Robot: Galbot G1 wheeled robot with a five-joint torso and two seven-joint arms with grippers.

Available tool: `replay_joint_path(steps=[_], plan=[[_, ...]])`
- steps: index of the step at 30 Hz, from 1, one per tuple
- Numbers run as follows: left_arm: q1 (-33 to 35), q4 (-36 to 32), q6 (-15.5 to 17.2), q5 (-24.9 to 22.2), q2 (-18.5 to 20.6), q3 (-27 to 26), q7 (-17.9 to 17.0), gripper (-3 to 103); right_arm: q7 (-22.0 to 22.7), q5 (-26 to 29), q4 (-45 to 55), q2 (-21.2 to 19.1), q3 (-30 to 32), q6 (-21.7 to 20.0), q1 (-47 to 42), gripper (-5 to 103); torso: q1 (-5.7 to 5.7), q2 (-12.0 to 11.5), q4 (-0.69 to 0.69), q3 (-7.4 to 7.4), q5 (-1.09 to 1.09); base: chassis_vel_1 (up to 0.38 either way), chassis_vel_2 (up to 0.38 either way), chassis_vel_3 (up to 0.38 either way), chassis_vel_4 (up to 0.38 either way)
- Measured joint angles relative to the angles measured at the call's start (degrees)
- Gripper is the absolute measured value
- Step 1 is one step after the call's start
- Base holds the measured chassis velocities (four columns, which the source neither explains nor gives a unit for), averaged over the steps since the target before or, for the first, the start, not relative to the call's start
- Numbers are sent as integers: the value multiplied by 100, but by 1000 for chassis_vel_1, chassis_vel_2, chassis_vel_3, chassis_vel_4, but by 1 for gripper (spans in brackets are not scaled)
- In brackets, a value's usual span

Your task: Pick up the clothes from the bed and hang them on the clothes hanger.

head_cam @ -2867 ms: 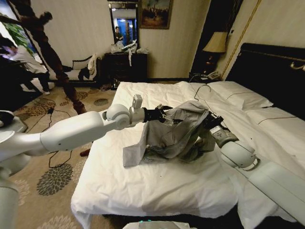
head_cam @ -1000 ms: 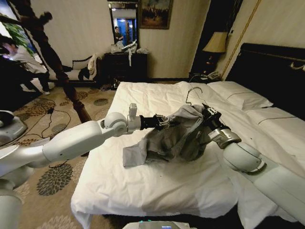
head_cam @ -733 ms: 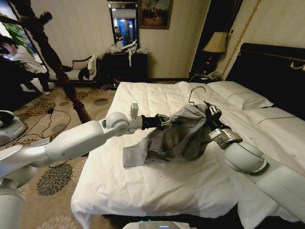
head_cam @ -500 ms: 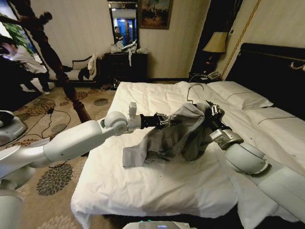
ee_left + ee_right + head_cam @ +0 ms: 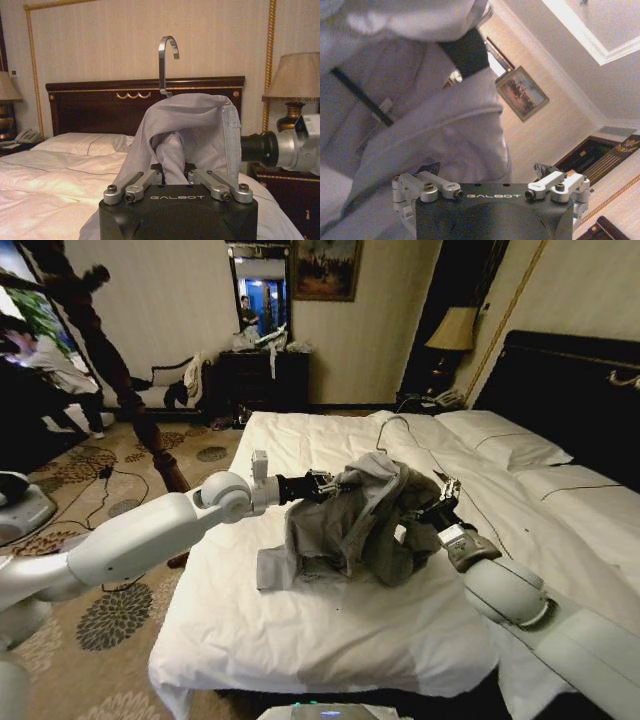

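Two grippers, each housing lettered "GALBOT" in white. No other legible writing.

One grey garment, the clothes [image 5: 360, 520], bunched and lifted partly off the bed [image 5: 330, 630], lower hem trailing on the white duvet near the middle. Held up by the left gripper.

One clothes hanger [image 5: 166, 60]: silver hook standing upright out of the cloth at the collar; black bar [image 5: 362, 97] visible inside the folds (remainder hidden by fabric).

Left gripper [image 5: 325, 483]: at the garment's near-left upper edge, jaws clamped on a tuck of grey cloth just below the collar, seen gathered between the finger links in the left wrist view [image 5: 172, 175].

Right gripper [image 5: 428, 508]: on the opposite side, buried in the folds beside the headboard end; cloth draped directly over the jaws [image 5: 492, 192]; jaws fully open.

One bed, two white pillows [image 5: 505, 445] at its head.
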Motion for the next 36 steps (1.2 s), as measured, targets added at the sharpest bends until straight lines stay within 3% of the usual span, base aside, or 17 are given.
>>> replay_joint_path(steps=[13, 21, 26, 27, 30, 31, 34, 36], plan=[[234, -235, -22, -111, 412, -364, -139, 16, 33, 76, 198, 18, 167, 107, -405, 100, 0, 0, 1, 0, -1, 0, 0, 0, 0], [373, -302, -35, -253, 740, -667, -339, 16, 318, 399, 344, 482, 780, 196, -1371, 100, 0, 0, 1, 0, -2, 0, 0, 0, 0], [542, -297, -53, -296, 947, -934, -395, 16, 366, 997, 377, 1240, 1421, 555, -2001, 100, 0, 0, -1, -1, 1, 0, 0, 0, 0], [705, -281, -72, -295, 1054, -1087, -424, 16, 261, 1051, 380, 1658, 1675, 788, -2341, 100, 1, 0, -1, -1, 0, 0, 0, 0, 0], [1024, -254, -97, -244, 1213, -1378, -480, 16, -4, 928, 364, 2308, 1969, 1165, -2891, 100, 0, 1, -1, 0, -1, 0, 0, 0, 0], [1024, -254, -97, -244, 1213, -1378, -480, 16, -4, 928, 364, 2308, 1969, 1165, -2891, 100, 0, 1, -1, 0, -1, 0, 0, 0, 0], [1500, -247, -144, -170, 1330, -1925, -581, 16, -387, 510, 276, 3037, 2127, 1732, -3354, 100, 0, 0, -2, 0, -2, 0, 0, 0, 0], [1581, -243, -152, -172, 1350, -2045, -611, 16, -427, 475, 264, 3181, 2132, 1816, -3397, 100, 0, 0, -1, 0, -3, 0, 0, 0, 0]])
